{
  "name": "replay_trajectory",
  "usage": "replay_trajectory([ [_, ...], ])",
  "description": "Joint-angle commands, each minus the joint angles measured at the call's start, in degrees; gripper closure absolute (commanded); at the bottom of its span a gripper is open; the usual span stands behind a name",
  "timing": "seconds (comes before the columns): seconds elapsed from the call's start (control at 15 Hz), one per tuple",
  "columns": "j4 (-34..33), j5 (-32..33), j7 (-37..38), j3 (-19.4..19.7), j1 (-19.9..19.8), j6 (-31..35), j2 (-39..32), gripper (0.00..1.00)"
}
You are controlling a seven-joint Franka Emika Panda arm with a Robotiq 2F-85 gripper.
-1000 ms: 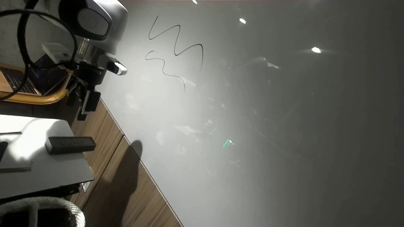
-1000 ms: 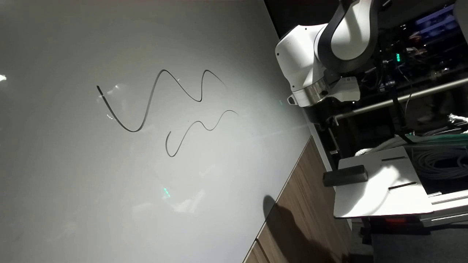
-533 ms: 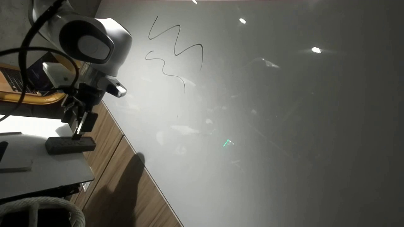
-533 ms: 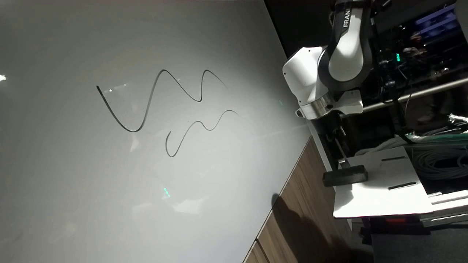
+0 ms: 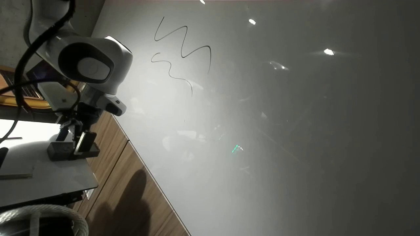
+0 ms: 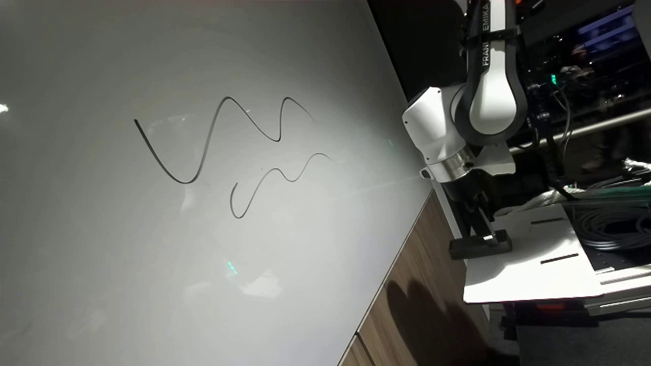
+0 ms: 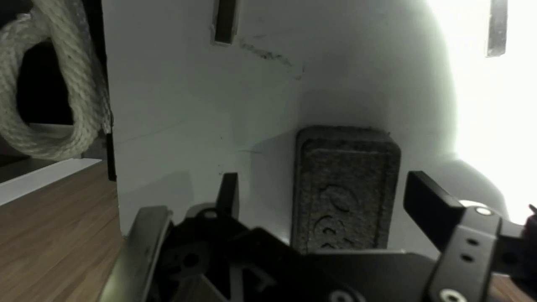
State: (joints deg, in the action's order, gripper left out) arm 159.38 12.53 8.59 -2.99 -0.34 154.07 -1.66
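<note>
Most of the background in both exterior views is a glossy whiteboard (image 5: 262, 180) bearing two wavy dark lines (image 6: 208, 142), its lower edge running slantwise along wood panels (image 6: 432, 244). Beside these is a white table (image 7: 168, 92), and on it lies a dark grey block (image 7: 346, 188) with lettering on its face, one end jutting past the table's edge toward the wood. The gripper (image 7: 323, 184) is down at the block, its jaws standing well apart. Seen from the wrist, the fingers (image 7: 228, 195) flank the block: the right one in that view is just beside it, while a wider band of white surface separates the left one from it. Whether either touches cannot be told. Left of that finger, more white surface runs to the table's side edge, with a rope loop (image 7: 84, 92) just past it; two narrow slots (image 7: 224, 21) lie well apart from the block. Half a second ago the fingertips only reached the block's upper edge in an exterior view; now the gripper is lower and a finger overlaps the block's side. A shadow (image 6: 427, 320) has slid down the wood. Block and wavy lines look unmoved.
</note>
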Motion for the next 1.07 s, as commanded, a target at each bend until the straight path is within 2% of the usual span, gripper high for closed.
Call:
replay_trajectory([
  [0.0,-0.04,2.22,-0.39,1.81,0.22,2.50,-1.82,0.00],
  [0.33,-0.18,4.02,1.51,2.11,1.26,1.95,-1.61,0.00],
  [1.0,-0.69,3.28,2.44,1.31,3.79,0.90,-1.25,0.00],
])
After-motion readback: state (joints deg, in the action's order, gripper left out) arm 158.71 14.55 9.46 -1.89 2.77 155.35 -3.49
